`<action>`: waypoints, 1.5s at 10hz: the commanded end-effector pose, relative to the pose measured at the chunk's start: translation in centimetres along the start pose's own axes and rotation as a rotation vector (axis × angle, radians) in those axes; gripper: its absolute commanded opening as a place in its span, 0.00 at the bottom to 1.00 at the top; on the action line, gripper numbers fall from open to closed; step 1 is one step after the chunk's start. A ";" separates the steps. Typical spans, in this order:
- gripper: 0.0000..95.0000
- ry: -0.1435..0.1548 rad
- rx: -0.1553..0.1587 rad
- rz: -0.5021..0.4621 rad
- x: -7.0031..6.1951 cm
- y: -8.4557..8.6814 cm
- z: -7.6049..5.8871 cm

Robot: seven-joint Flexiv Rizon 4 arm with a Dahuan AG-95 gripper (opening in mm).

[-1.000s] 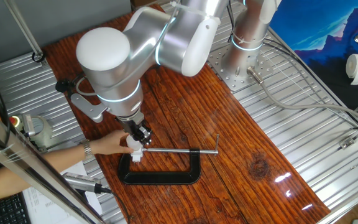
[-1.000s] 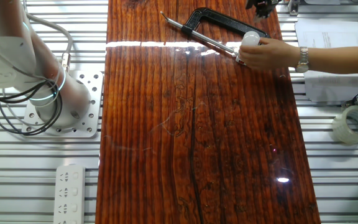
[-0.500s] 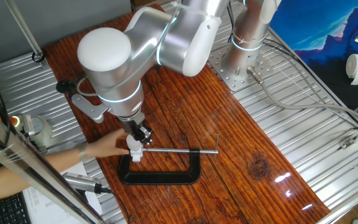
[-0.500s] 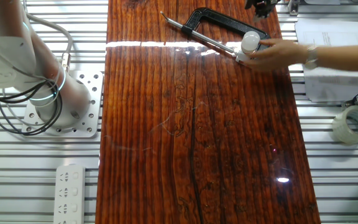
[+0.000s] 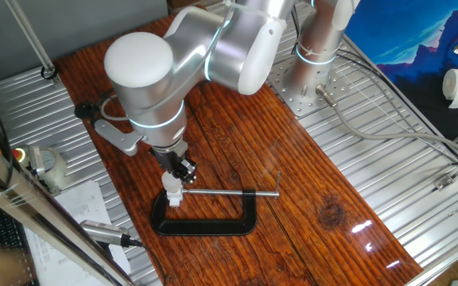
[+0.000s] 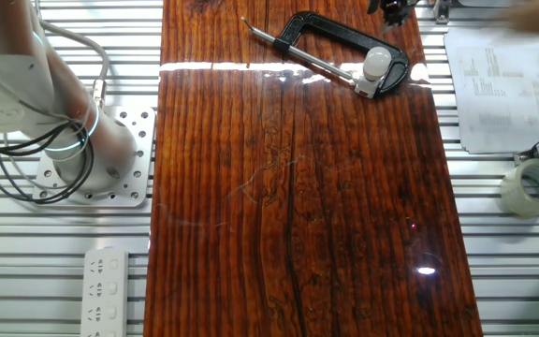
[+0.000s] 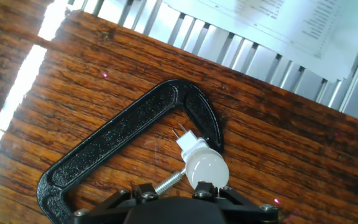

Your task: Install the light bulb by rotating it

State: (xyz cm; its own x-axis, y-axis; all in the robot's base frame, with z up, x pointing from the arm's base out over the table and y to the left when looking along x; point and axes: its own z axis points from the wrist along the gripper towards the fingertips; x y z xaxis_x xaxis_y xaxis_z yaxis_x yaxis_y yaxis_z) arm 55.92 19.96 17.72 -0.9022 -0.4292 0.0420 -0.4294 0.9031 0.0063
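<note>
The light bulb [image 5: 171,184], small, white and frosted, stands in a white socket block [image 5: 174,198] held by the screw of a black C-clamp [image 5: 205,225] on the wooden table. It also shows in the other fixed view [image 6: 376,62] and the hand view [image 7: 205,169], with its dome just above the right fingertip. My gripper [image 5: 183,168] hangs close above and slightly behind the bulb, open and empty, without touching it. In the hand view the gripper [image 7: 169,188] shows only its finger tips at the bottom edge, standing apart.
Printed paper sheets [image 6: 499,89] lie on the metal bench beside the table's edge near the clamp. A tape roll [image 6: 531,187] and a power strip [image 6: 110,290] lie off the board. The arm's base [image 6: 73,140] is bolted at the side.
The person's hand that held the bulb and socket has drawn away to the edge of view. The bulb stays upright on the socket. My gripper has barely moved.
</note>
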 end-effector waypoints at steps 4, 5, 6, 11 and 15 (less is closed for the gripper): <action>0.40 0.025 0.018 -0.533 0.1 -0.2 0.2; 0.40 0.031 0.022 -0.570 0.3 -0.4 0.4; 0.40 0.032 0.017 -0.623 0.5 -0.6 0.6; 0.60 0.029 0.010 -0.822 0.8 -1.0 1.0; 0.40 0.031 0.011 -0.848 0.8 -1.0 1.0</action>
State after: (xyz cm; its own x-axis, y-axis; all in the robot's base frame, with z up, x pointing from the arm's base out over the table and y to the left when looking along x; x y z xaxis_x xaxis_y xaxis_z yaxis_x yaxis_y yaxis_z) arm 55.66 18.76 16.76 -0.2837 -0.9574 0.0539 -0.9576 0.2858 0.0360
